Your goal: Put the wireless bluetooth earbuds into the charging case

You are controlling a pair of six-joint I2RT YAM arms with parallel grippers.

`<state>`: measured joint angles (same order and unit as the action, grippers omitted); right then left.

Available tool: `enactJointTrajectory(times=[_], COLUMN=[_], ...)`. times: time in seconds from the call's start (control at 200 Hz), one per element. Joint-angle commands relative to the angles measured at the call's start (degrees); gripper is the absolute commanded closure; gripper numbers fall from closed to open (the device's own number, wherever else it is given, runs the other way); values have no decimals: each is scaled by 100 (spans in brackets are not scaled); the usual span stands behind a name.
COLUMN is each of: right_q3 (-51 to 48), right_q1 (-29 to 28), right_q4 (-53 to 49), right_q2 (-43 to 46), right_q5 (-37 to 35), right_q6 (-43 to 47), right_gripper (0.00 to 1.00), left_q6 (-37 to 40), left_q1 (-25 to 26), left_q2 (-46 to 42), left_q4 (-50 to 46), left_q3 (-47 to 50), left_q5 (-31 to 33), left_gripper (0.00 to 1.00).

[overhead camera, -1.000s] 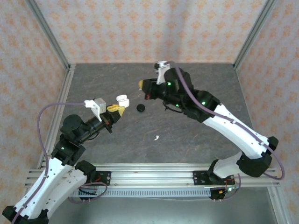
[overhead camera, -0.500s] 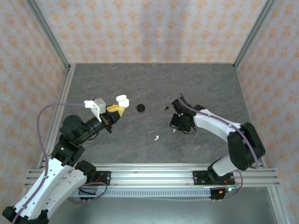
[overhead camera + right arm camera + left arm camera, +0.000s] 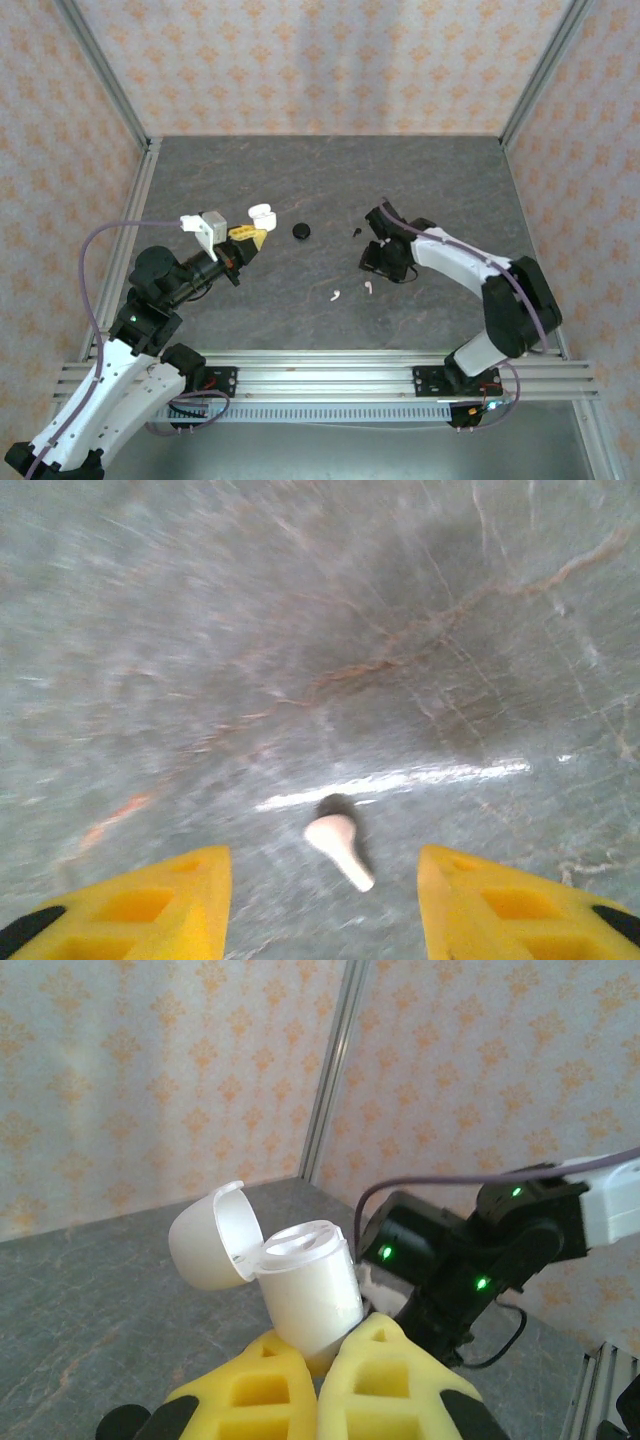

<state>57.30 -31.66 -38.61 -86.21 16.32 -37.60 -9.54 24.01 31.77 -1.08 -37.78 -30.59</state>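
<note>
Found the left gripper [image 3: 325, 1355] closed tight on the white charging case [image 3: 310, 1300], yellow fingers [image 3: 385, 1360] pinching its lower end and meeting just below it. Held the case tilted and off the table [image 3: 440, 180], with the hinged lid [image 3: 208, 1240] thrown back to the left and the mouth open. Saw the right gripper [image 3: 322, 885] pointed down at the tabletop, jaws standing well apart and nothing between the pads. Noted one white earbud [image 3: 338, 850] lying on the stone surface in the gap, about midway between the two fingers and touching neither, bulb end away from the wrist and stem toward it. From above, placed that earbud just beside the right gripper's tip, on the near side, with a second white earbud [image 3: 336, 295] close to its left. Spotted a black case [image 3: 301, 231] lying on the table between the two grippers, near the white case, and a tiny black earbud [image 3: 357, 232] to its right, just beside the right arm's wrist.
</note>
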Motion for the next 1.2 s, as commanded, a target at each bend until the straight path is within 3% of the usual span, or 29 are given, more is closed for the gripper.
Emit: enactJointTrajectory(times=[0.0, 0.19, 0.43, 0.836, 1.191], right_q3=[569, 1590, 1737, 1958, 2151], right_q1=[-34, -778, -1457, -1823, -1944], right_q4=[-439, -10, 2122, 3320, 3653], right_q2=[749, 1596, 1604, 954, 498], right_q5=[-177, -751, -86, 666, 1051], right_q6=[-78, -367, -1255, -2127, -2433], right_gripper=[45, 43, 37, 29, 27], left_q6=[83, 72, -13, -48, -57], left_q1=[19, 24, 34, 41, 60], left_q2=[61, 204, 339, 339, 427], left_q4=[73, 230, 472, 535, 571], left_q3=[-180, -212, -184, -247, -294], left_q5=[36, 61, 115, 158, 115], left_gripper=[100, 100, 100, 100, 100])
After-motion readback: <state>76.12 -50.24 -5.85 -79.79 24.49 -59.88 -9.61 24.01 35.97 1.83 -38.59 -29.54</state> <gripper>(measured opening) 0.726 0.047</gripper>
